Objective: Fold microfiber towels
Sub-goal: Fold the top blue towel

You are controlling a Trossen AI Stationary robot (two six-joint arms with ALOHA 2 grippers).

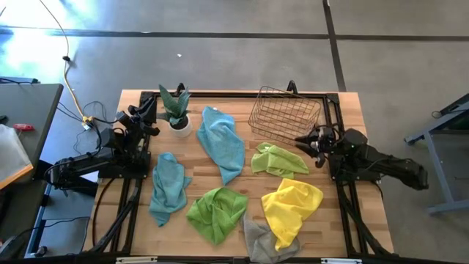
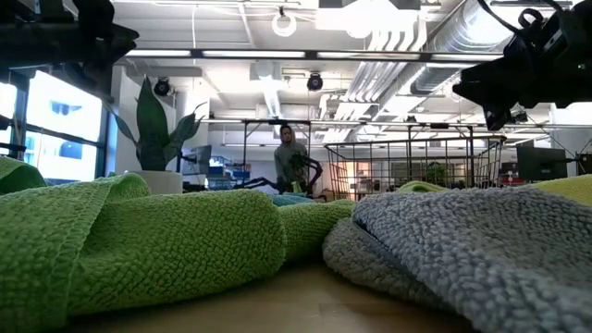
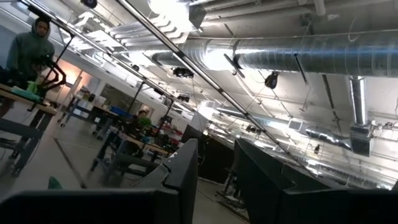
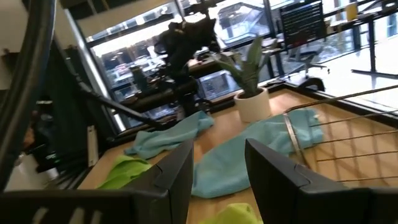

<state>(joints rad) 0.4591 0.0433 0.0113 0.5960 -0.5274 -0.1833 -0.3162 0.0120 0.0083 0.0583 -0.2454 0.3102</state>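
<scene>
Six towels (image 1: 220,144) lying crumpled across table (image 1: 352,117), none folded. Left gripper (image 1: 143,111) and right gripper (image 1: 308,139) hovering at edges, jaws parted, holding nothing, probably waiting to start.

Foreground left: a lime green towel (image 2: 139,240) is lying bunched on the wooden surface (image 2: 305,301).
Foreground right: a grey towel (image 2: 453,245) is lying rumpled, touching the green one.
Behind: a potted plant (image 2: 157,129) and a wire basket (image 2: 416,166) are standing.
Upper right: a dark hand (image 2: 518,69) is hanging above the towels.
Background: a person (image 2: 291,157) is standing.
</scene>
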